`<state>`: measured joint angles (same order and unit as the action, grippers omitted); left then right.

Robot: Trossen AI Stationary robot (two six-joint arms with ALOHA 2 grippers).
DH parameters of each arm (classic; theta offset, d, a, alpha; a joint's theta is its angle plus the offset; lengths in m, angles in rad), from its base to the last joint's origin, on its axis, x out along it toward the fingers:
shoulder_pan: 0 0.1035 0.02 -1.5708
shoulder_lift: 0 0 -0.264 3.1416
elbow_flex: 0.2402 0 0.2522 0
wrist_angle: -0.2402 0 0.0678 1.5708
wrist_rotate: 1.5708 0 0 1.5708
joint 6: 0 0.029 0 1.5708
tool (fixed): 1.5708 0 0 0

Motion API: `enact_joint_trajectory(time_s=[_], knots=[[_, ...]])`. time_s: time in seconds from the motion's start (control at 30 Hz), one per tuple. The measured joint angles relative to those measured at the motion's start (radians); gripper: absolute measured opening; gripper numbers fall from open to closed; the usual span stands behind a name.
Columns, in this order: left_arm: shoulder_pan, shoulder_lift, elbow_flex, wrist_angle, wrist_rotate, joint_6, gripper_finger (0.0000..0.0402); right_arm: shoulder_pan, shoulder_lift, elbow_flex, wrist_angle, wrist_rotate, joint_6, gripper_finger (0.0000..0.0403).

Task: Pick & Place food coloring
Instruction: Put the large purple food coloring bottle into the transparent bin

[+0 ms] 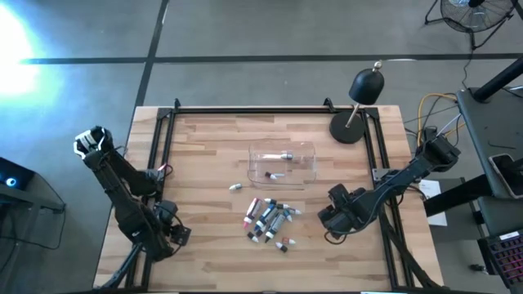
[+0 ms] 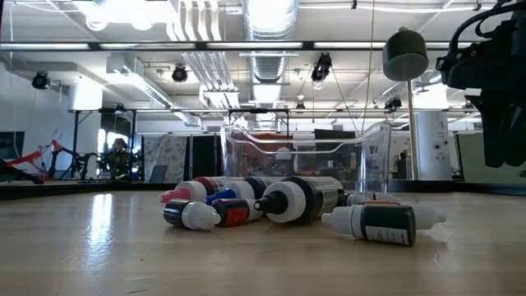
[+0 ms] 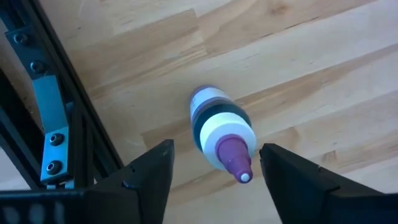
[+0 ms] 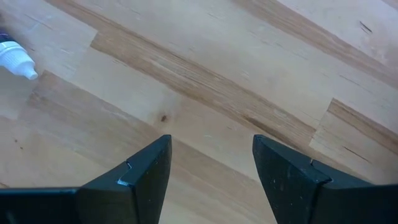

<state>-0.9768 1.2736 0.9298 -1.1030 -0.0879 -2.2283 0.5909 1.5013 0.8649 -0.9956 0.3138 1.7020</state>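
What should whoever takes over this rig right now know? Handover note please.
Left gripper: open, over a purple-capped bottle standing on the table's near-left part, nothing held.
Right gripper: open over bare wood, right of the pile, empty.
Clear tray: mid-table, two bottles inside.
Pile of bottles: on the table in front of the tray; one stray bottle to its left.
Left: grab the purple-capped one, then clear the pile.

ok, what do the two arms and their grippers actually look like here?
Both arms are black, jointed, with chunky housings. The left arm has a white part at its base end and a small red spot midway; the right arm is plain black. The left gripper and right gripper each have two flat, matte black fingers with angular, stepped inner edges.
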Motion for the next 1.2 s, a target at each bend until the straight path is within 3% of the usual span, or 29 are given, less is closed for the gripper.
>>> enact_joint_trajectory(time_s=[0.2, 0.53, 0.93, 1.2], knots=[[0.000, 0.000, -0.001, 0.000, -0.001, 0.003, 0.0167, -0.001, 0.000, -0.006, 0.006, 0.000, -0.001, 0.0219], [0.001, 0.000, -0.002, 0.005, -0.019, 0.027, 0.0141, -0.001, 0.000, -0.011, 0.007, 0.002, -0.002, 0.0219], [0.015, -0.002, -0.002, 0.012, -0.026, 0.027, 0.0073, 0.000, 0.000, -0.011, 0.007, 0.003, -0.003, 0.0219], [0.145, 0.000, 0.079, 0.017, -0.178, 0.158, 0.0069, 0.000, 0.000, -0.005, 0.006, 0.005, -0.041, 0.0219]])
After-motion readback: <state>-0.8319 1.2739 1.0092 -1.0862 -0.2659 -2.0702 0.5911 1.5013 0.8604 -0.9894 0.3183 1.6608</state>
